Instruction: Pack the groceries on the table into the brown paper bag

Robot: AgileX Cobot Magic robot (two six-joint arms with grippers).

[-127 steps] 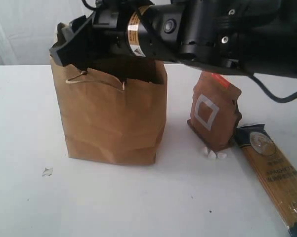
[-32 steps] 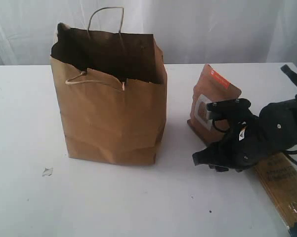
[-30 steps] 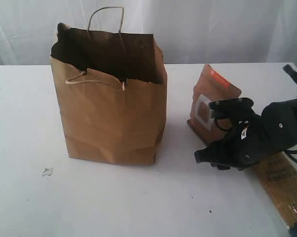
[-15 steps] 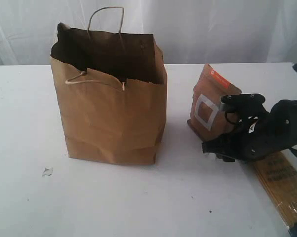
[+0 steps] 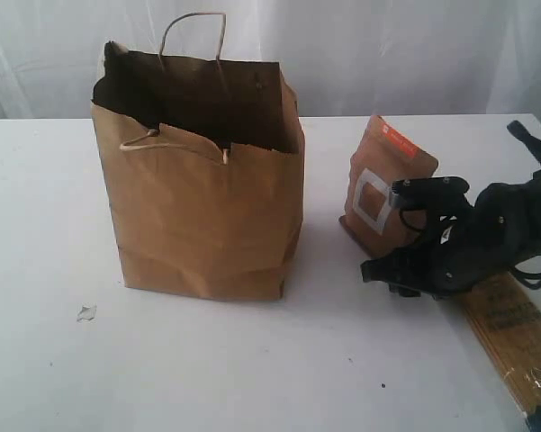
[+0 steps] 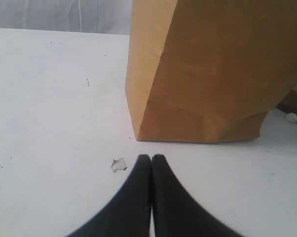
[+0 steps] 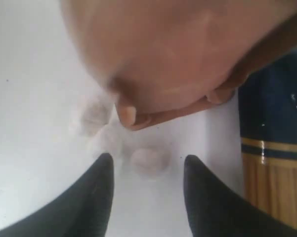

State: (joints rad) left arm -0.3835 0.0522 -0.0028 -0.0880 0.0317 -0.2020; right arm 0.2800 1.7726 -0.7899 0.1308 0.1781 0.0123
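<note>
The brown paper bag (image 5: pixel 202 193) stands open on the white table (image 5: pixel 207 360), left of centre. The brown pouch with a white square (image 5: pixel 383 171) stands upright to its right. My right gripper (image 5: pixel 383 231) is low at the pouch's front lower corner, open, both fingers down near the table. In the right wrist view the right gripper (image 7: pixel 148 163) holds nothing, with the blurred pouch (image 7: pixel 178 54) just ahead. The spaghetti pack (image 5: pixel 513 346) lies flat at the right edge. My left gripper (image 6: pixel 151 158) is shut and empty, well above the table in front of the bag (image 6: pixel 212 74).
Small white crumbs (image 7: pixel 148 160) lie on the table between the right fingers, at the pouch's foot. A torn paper scrap (image 6: pixel 119 165) lies on the table, well below and beyond the left fingertips. The spaghetti pack (image 7: pixel 274 163) runs close along the right gripper's side. A white curtain hangs behind the table.
The right gripper came down from over the bag's mouth and moved right to the pouch's base, then came back slightly left and nearer the pouch. Its jaws kept the same width. Bag, spaghetti and left gripper are unmoved.
</note>
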